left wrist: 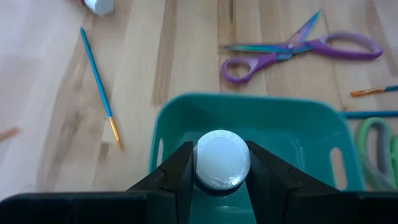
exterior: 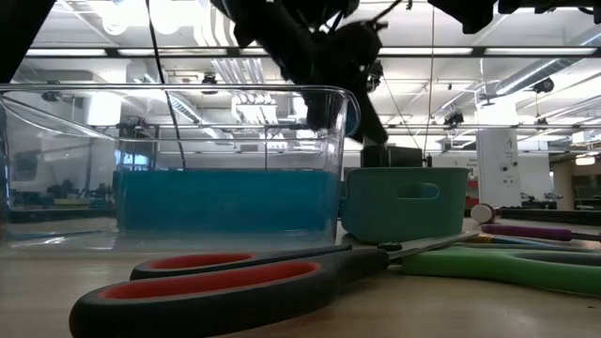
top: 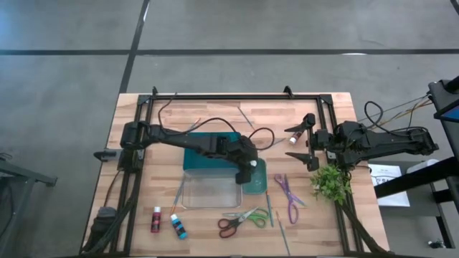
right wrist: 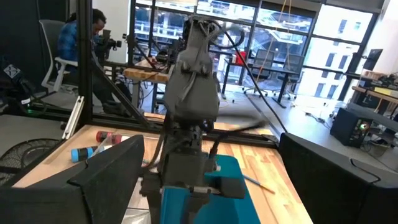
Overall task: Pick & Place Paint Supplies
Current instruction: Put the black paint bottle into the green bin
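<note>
My left gripper (top: 251,166) is shut on a white-capped paint bottle (left wrist: 222,158) and hangs over the small teal container (left wrist: 249,118), which stands right of the clear container (top: 211,190). A red bottle (top: 155,219) and a blue bottle (top: 178,226) lie near the front left. Red-green scissors (top: 244,218) and purple scissors (top: 287,195) lie flat at the front, with thin brushes (top: 269,208) beside them. My right gripper (top: 306,141) waits open at the right, high above the table. Another bottle (top: 294,137) lies on the table beside it in the high view. My left gripper pinches the paint bottle between its two fingers (left wrist: 180,171), at or just under the white cap (left wrist: 222,149). The fingers come slanting down from the table's left. The bottle hangs down into the teal container's opening, with its cap's round top facing the wrist camera.
A blue-teal tray or lid (top: 208,152) lies behind the clear container. A green plant sprig (top: 330,183) sits at the right. Two brushes lie on bare wood beyond the teal container. A black frame (top: 237,97) borders the table's far side.
</note>
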Robot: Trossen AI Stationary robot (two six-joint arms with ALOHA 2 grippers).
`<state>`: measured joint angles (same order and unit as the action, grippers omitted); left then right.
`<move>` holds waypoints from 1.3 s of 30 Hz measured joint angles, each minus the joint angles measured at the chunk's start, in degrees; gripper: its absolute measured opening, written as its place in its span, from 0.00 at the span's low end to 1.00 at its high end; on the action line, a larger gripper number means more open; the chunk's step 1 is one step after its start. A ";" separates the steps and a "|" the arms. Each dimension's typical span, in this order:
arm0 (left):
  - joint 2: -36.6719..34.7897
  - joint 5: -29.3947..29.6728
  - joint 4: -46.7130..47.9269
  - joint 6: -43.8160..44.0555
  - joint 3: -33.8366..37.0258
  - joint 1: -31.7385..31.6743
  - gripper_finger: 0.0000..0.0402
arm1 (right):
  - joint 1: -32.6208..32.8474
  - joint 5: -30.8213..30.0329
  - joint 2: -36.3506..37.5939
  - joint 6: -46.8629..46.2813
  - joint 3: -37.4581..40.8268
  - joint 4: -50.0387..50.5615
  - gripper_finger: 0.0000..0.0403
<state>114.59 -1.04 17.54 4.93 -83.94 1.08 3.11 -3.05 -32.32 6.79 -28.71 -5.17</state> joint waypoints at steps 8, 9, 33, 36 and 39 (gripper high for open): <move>-0.11 -0.02 -4.46 1.57 3.30 0.13 0.29 | -0.02 0.00 0.00 -0.13 0.00 0.04 0.92; -0.11 -0.02 -4.43 1.57 3.30 0.13 0.29 | 0.00 0.00 0.00 -0.13 0.00 0.04 0.92; -2.80 1.69 -4.74 1.14 6.82 0.15 0.29 | -0.02 -0.13 -0.02 -0.13 0.00 0.24 0.92; -2.80 1.70 -6.24 1.57 7.83 0.15 0.29 | -0.02 -0.13 -0.02 -0.13 0.00 0.22 0.92; -2.80 1.71 -6.35 1.57 7.89 0.15 0.29 | -0.02 -0.13 -0.02 -0.13 0.00 0.21 0.92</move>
<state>111.79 0.67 11.19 6.50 -76.05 1.23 3.09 -3.18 -32.34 6.66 -28.71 -4.96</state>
